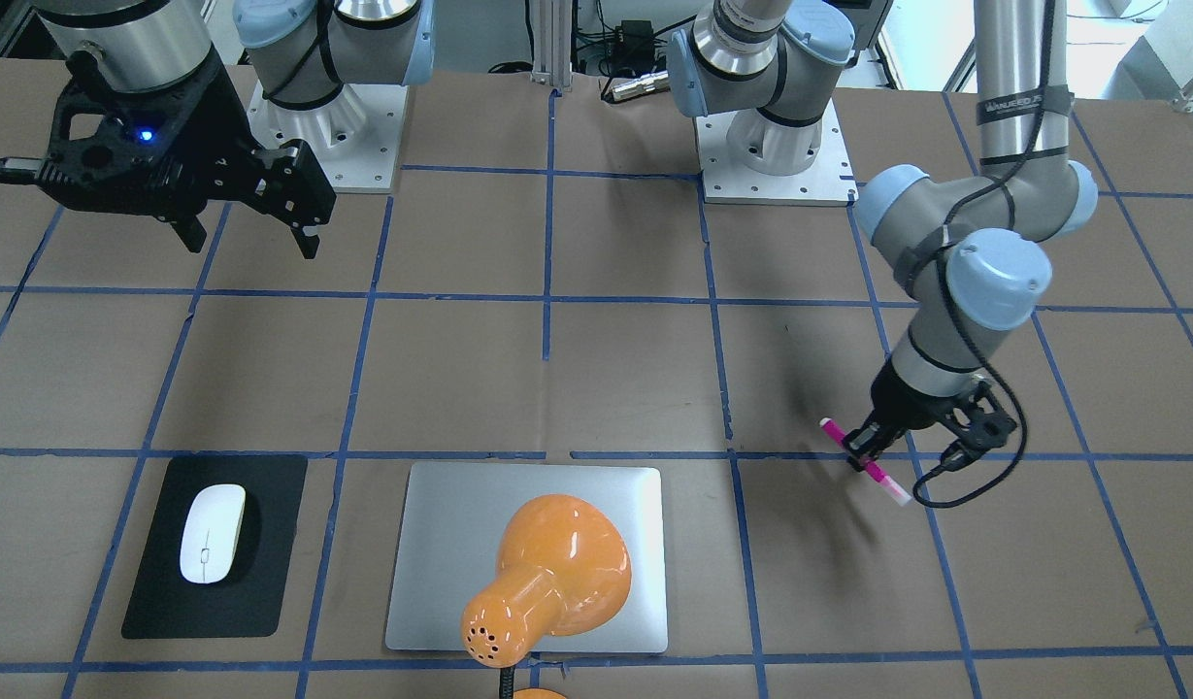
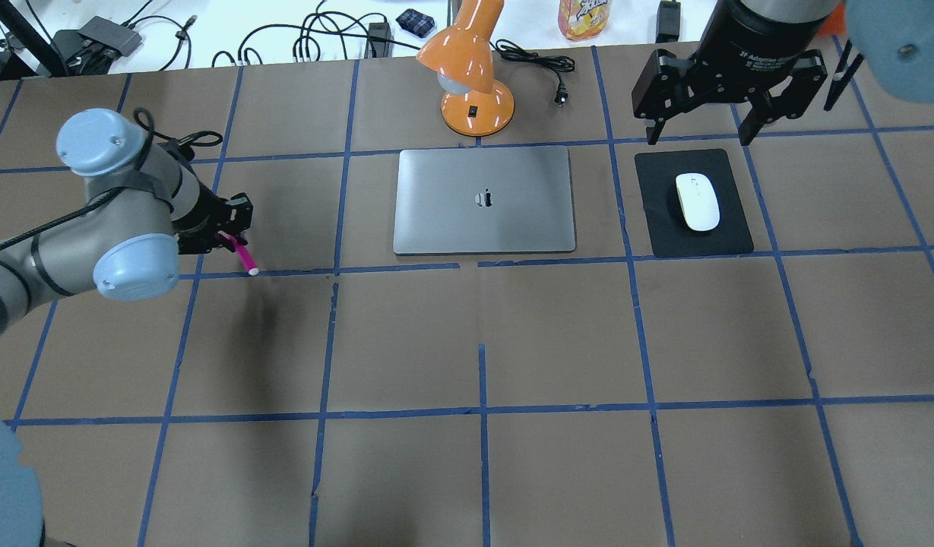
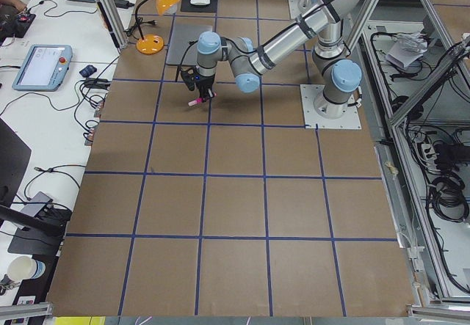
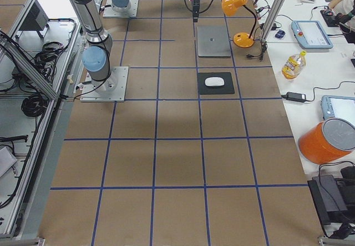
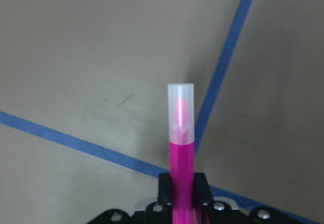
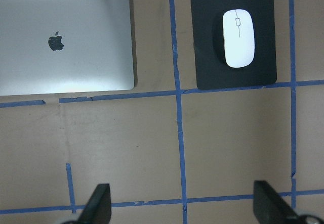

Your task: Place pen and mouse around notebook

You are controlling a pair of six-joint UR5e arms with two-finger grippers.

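Left pincer (image 1: 866, 449) — clamped on pen (image 1: 888, 482), clear tip outward. Right pincer (image 2: 698, 137) — jaws apart, labelled "2F Adaptive". Notebook (image 2: 451, 220) — apple logo, flat on desk (image 2: 558, 342). Mouse (image 2: 698, 201) on black mat (image 2: 664, 228).

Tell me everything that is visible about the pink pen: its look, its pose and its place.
The pen is short and slim, magenta, plastic by its look, with a clear whitish cap through which a pink tip shows. The left tool is shut on its middle, so both ends stick out, and holds it aslant. It is near a blue tape line, well apart from the notebook, on the robot's left of it. Whether it touches the table I cannot tell.
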